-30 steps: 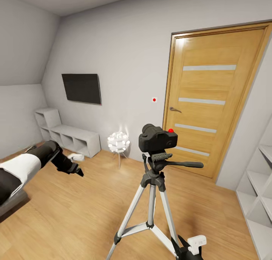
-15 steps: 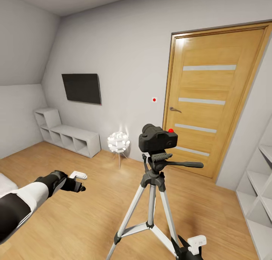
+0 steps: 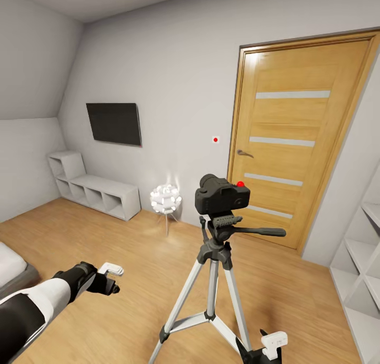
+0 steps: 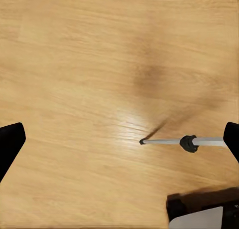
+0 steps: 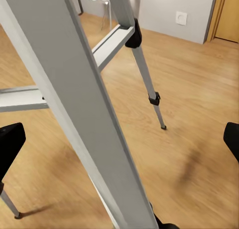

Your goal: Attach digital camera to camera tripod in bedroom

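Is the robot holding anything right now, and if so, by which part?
Nothing is held. The left tool and right tool are both open and empty; the digital camera sits on the camera tripod.

I look down at the wood floor (image 4: 74,64). It is light brown with long planks. My two black fingertips (image 4: 9,145) sit far apart at the two sides, with nothing between them. A thin silver leg of the camera tripod (image 4: 169,141) lies across my view. It has a black clamp on it and a small black foot at its end. A soft dark shadow falls on the floor near it.
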You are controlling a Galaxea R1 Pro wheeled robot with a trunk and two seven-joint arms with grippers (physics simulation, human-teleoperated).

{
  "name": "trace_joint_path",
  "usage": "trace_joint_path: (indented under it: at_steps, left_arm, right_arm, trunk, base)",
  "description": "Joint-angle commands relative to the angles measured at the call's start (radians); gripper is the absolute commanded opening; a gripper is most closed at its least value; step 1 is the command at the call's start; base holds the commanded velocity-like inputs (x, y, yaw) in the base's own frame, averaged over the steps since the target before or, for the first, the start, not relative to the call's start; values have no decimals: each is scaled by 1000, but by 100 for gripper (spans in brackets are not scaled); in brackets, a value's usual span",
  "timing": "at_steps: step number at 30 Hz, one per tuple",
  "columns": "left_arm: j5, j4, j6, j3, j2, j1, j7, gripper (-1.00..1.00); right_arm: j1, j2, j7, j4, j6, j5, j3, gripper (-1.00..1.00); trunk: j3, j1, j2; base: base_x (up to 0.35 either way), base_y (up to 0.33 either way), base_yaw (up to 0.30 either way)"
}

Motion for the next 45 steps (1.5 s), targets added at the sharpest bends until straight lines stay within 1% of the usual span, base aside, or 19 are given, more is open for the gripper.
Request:
trace_joint_path:
  at_steps: [1,3,5,9,20,24,30,38,45]
  left_arm:
    - [10,-2,6,-8,1,4,2,100]
    - [10,-2,5,-8,-1,13,13,100]
    - [10,-2,5,-8,-10,17,22,100]
    - [11,-2,5,-8,-20,20,35,100]
    - [11,-2,5,-8,-26,22,57,100]
    - [11,-2,5,-8,-26,22,58,100]
    - [11,-2,5,-8,-26,23,59,100]
    - [11,-2,5,-8,-26,23,59,100]
    - [11,-2,5,-8,-26,23,59,100]
  right_arm:
    - [-1,1,5,0,-5,10,-5,100]
    - [-1,1,6,0,-5,10,-5,100]
    - [0,1,6,0,-5,10,-5,100]
    - [0,1,7,-1,-9,10,-5,100]
    - [0,1,14,-4,-14,10,1,100]
    - [1,1,21,-6,-31,10,3,100]
    - [1,-1,57,-7,-71,11,2,100]
    - [5,-8,117,-1,-87,11,-1,100]
    - [8,-11,129,31,-90,12,-2,100]
  trunk:
    - [0,0,-1]
    - [0,0,-1]
    - [0,0,-1]
    - [0,0,-1]
    - [0,0,-1]
    - [0,0,-1]
    - [0,0,-1]
    - [0,0,-1]
    - [0,0,-1]
  base:
    - [0,0,0]
    - [0,0,0]
    - [0,0,0]
    - [0,0,0]
    - [0,0,0]
    - [0,0,0]
    - [0,0,0]
    - [0,0,0]
    - [0,0,0]
